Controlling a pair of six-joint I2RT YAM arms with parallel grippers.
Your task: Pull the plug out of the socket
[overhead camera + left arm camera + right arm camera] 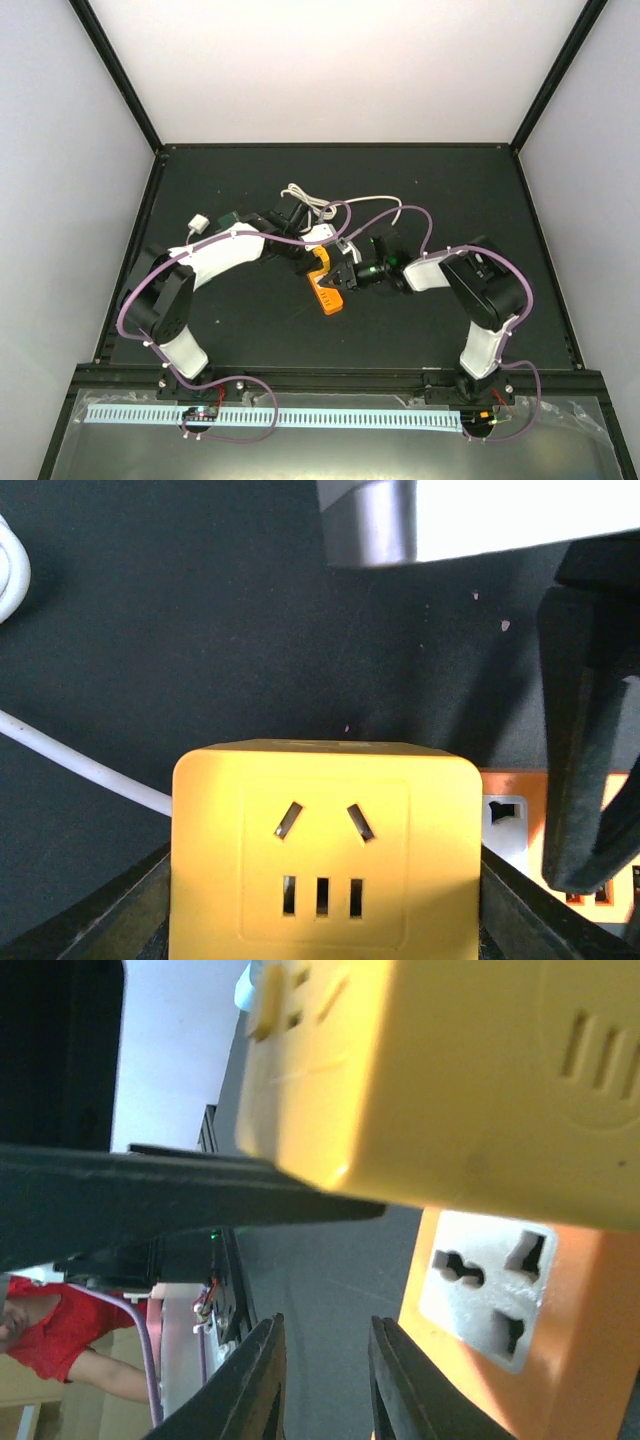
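Left wrist view: the left fingers (125, 915) clamp both sides of the yellow cube plug (320, 850), with a white cord (80, 765) leaving its left side. The plug seems seated on the far end of the orange socket strip (329, 296), whose length runs toward the arm bases. The right fingers (255, 1390), narrow and empty, sit just beside the strip.

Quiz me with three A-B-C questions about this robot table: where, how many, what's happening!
1. Where on the table is the orange socket? A) middle B) far right corner C) near edge
2. How many slots show on the yellow block's front? A) two B) five C) nine
3. What is the left gripper doing? A) gripping the yellow block B) hanging empty C) holding a cup
1A: it lies away from every edge. 2B: two slanted, three upright. 3A: fingers press both sides.
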